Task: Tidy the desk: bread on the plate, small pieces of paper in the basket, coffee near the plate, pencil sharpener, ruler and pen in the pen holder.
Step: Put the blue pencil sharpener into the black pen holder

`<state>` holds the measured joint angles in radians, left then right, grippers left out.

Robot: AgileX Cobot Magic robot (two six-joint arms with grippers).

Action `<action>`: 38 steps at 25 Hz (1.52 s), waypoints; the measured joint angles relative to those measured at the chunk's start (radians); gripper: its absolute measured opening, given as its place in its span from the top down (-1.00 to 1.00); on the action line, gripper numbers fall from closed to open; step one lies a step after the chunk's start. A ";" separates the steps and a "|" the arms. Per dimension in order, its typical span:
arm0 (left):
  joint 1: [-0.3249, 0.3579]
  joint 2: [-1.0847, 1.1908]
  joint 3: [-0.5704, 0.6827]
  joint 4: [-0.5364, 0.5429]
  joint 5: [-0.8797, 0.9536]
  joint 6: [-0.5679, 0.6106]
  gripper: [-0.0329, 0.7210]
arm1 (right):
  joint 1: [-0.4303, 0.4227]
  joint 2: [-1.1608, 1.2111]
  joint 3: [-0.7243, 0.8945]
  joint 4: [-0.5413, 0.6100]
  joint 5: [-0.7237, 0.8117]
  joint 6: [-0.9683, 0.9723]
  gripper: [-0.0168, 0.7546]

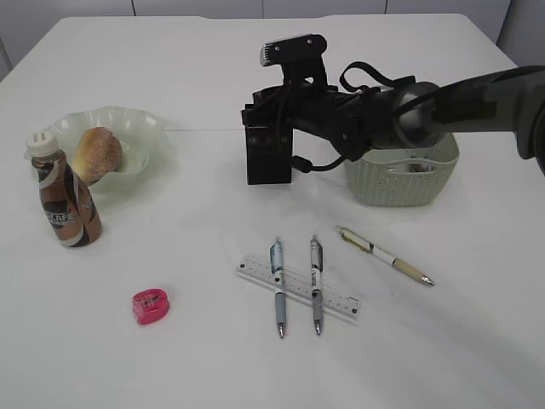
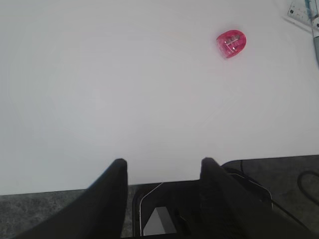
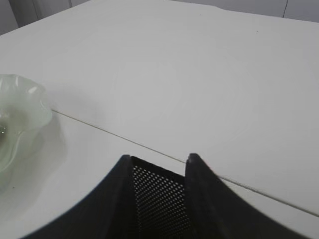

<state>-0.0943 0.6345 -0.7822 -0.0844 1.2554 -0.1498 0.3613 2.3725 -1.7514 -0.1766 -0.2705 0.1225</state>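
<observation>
The black dotted pen holder (image 1: 268, 153) stands on the desk (image 1: 170, 358) at mid-back. My right gripper (image 1: 266, 119) reaches in from the right and is part open at the holder's top; in the right wrist view the pen holder (image 3: 162, 199) shows in the gap of the gripper (image 3: 158, 158). The bread (image 1: 98, 153) lies on the green plate (image 1: 145, 128), with the coffee (image 1: 64, 200) upright just in front. A pink pencil sharpener (image 1: 151, 307) sits front left. The clear ruler (image 1: 298, 288) lies under two pens (image 1: 278, 285); a third pen (image 1: 385, 255) lies to their right. My left gripper (image 2: 162, 162) is open and empty. The paper pieces are hidden.
The grey-green basket (image 1: 409, 179) stands behind my right arm at the right. In the left wrist view the sharpener (image 2: 231, 43) and a ruler corner (image 2: 300, 10) lie far ahead, and the desk's front edge (image 2: 60, 186) runs under the fingers. The plate rim (image 3: 20, 119) shows in the right wrist view.
</observation>
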 joint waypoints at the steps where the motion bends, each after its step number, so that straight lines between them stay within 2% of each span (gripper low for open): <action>1: 0.000 0.000 0.000 0.000 0.000 0.000 -0.02 | 0.000 0.000 -0.001 0.000 0.009 0.000 0.28; 7: 0.000 0.000 0.000 0.000 0.000 0.000 0.00 | 0.000 -0.002 -0.044 0.000 0.103 0.000 0.28; 12: 0.000 0.000 0.000 0.002 0.000 0.000 0.00 | 0.000 -0.070 -0.097 0.002 0.261 0.029 0.28; 16: 0.000 0.000 0.000 0.002 0.000 -0.002 0.00 | 0.000 -0.173 -0.104 0.015 0.476 0.103 0.28; 20: 0.000 0.000 0.000 0.000 0.000 -0.004 0.00 | 0.010 -0.282 -0.104 0.087 0.742 0.122 0.28; 25: 0.000 0.000 0.000 -0.002 0.000 -0.004 0.00 | 0.070 -0.403 -0.111 0.133 1.021 0.085 0.28; 27: 0.000 0.000 0.000 -0.011 0.000 -0.004 0.00 | 0.100 -0.424 -0.128 0.193 1.145 0.056 0.28; 30: 0.000 0.000 0.000 -0.034 0.000 -0.006 0.00 | 0.144 -0.426 -0.159 0.276 1.293 0.031 0.16; 33: 0.000 0.000 0.000 -0.044 0.000 -0.006 0.00 | 0.178 -0.426 -0.175 0.306 1.348 0.025 -0.04; 38: 0.000 0.000 0.000 -0.046 0.000 -0.007 0.00 | 0.187 -0.426 -0.178 0.317 1.418 0.021 -0.13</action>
<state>-0.0943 0.6345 -0.7822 -0.1308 1.2554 -0.1572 0.5481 1.9461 -1.9293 0.1401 1.1477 0.1434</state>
